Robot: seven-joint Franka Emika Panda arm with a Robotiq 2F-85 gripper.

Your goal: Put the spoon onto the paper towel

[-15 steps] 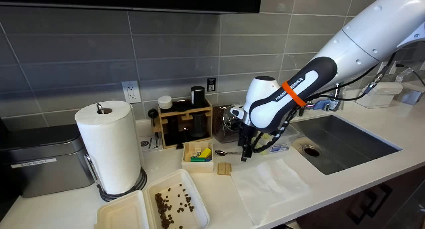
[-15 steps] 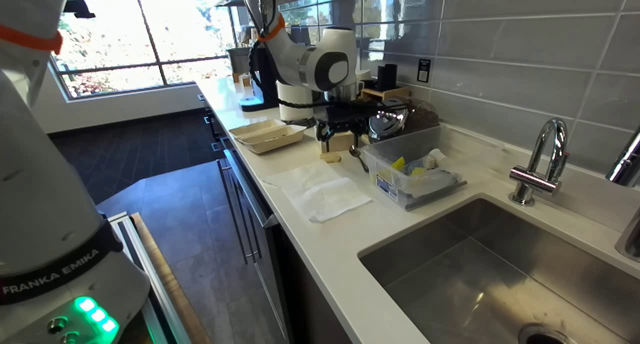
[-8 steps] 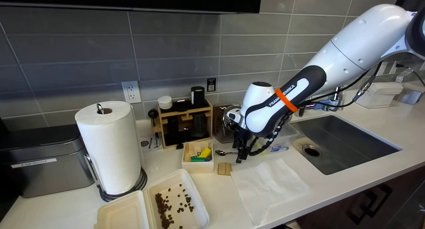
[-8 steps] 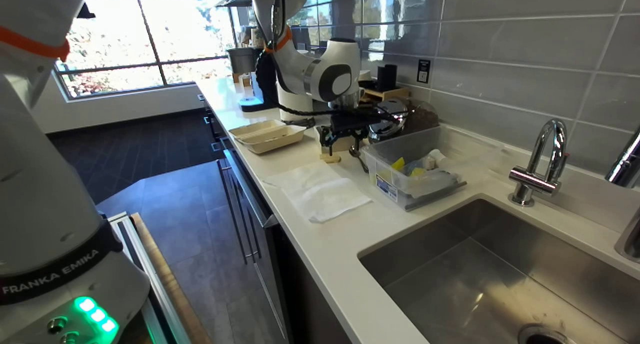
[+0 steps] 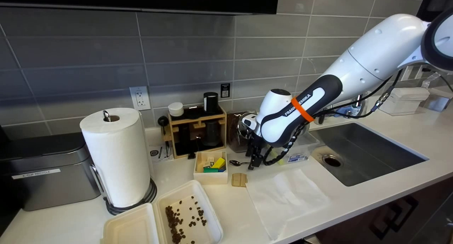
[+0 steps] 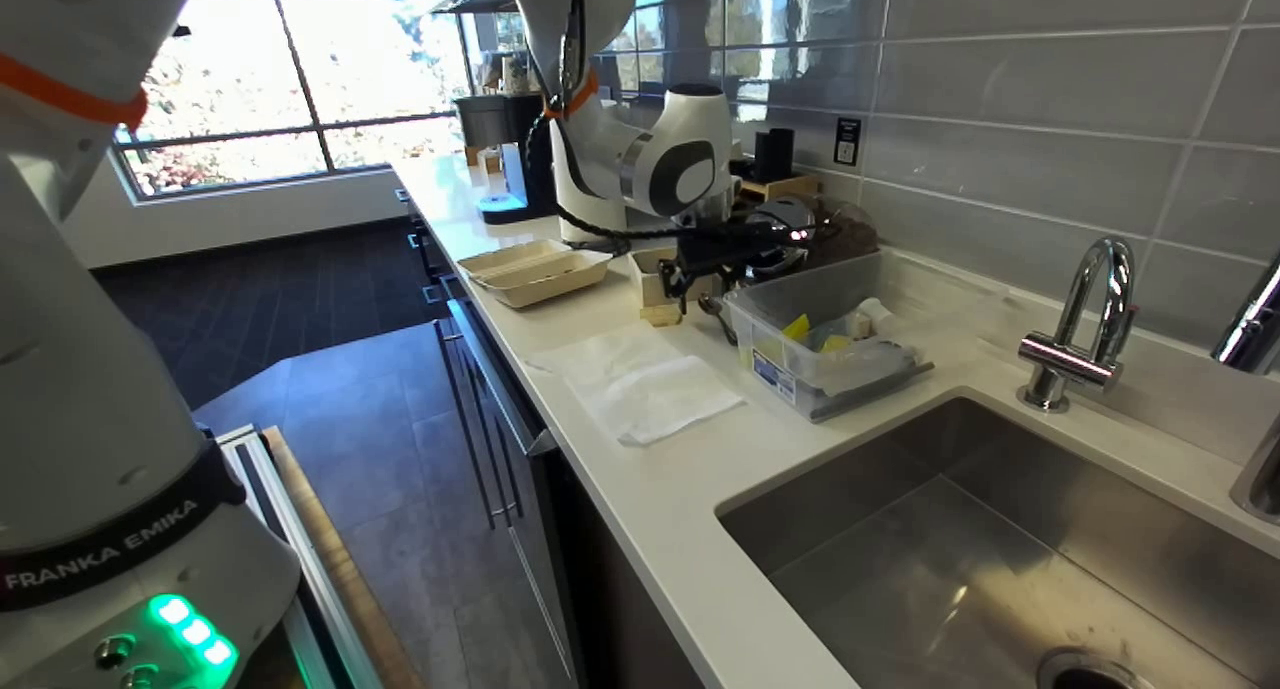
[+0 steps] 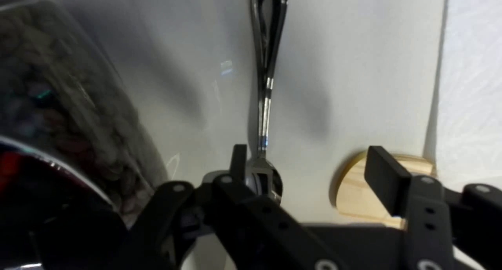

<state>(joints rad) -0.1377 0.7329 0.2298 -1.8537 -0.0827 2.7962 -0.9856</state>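
Jaws apart, slim grey metal spoon [image 7: 265,95] ungrasped
It lies on the white surface [image 5: 233,212], off the flat white paper towel [image 5: 288,198] — lowered off-centre, one finger [image 7: 238,164] could strike the bowl [image 7: 277,183]; height unclear.

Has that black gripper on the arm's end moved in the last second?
Yes. In an exterior view, the gripper has shifted toward the picture's left, closer to the small pale box, which has stayed put.

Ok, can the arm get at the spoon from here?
Probably yes: the fingers are open and the spoon lies with its handle uncovered in the wrist view. But one finger overlaps the wooden piece there, so going straight down might catch it.
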